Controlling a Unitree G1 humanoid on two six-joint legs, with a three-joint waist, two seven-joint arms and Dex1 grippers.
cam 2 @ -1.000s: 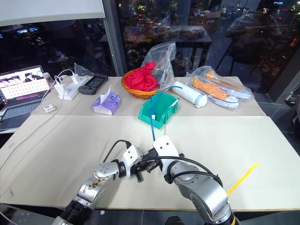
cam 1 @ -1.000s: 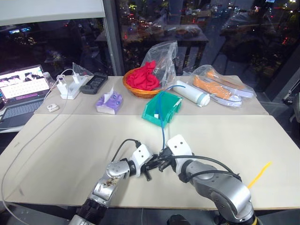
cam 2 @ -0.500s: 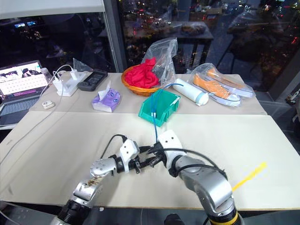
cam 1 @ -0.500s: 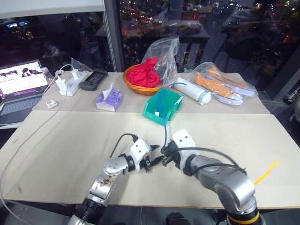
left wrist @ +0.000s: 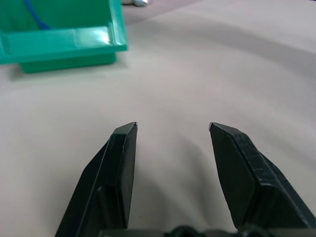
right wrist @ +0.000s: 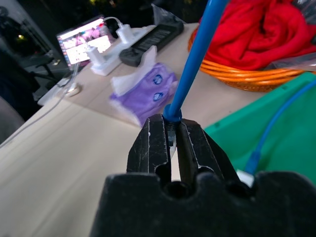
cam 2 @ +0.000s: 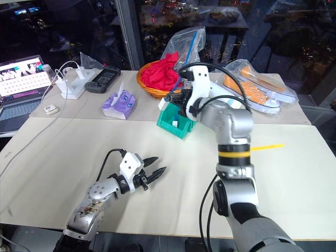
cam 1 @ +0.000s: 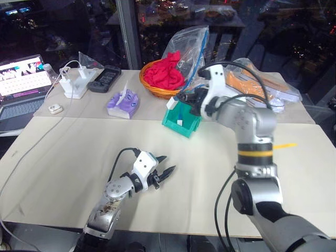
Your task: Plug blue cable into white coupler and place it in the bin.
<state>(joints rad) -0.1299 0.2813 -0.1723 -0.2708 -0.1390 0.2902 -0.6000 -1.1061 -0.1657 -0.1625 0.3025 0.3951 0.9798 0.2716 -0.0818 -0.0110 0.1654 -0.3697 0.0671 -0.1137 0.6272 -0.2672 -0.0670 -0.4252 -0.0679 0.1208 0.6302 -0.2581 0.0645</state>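
My right gripper [right wrist: 170,121] is shut on the end of the blue cable [right wrist: 197,54], which runs on past the fingertips. A white sliver between the fingers [right wrist: 173,160] looks like the white coupler. In the head views this gripper [cam 1: 185,100] hangs just above the back of the teal bin [cam 1: 181,126], and a loop of the cable lies inside the bin [right wrist: 276,123]. My left gripper [cam 1: 164,164] is open and empty, low over the table's front. Its fingers [left wrist: 121,163] point toward the bin [left wrist: 64,42].
Behind the bin stands a wicker basket with red cloth [cam 1: 163,79] and a plastic bag [cam 1: 189,47]. A purple tissue pack [cam 1: 122,103], a power strip with chargers [cam 1: 73,86] and a laptop [cam 1: 21,79] are at the back left; bagged orange shoes [cam 1: 268,84] at the back right.
The left gripper opened and let go, staying low near the front. The right gripper rose and went forward with the cable end, from beside the left gripper to above the bin.
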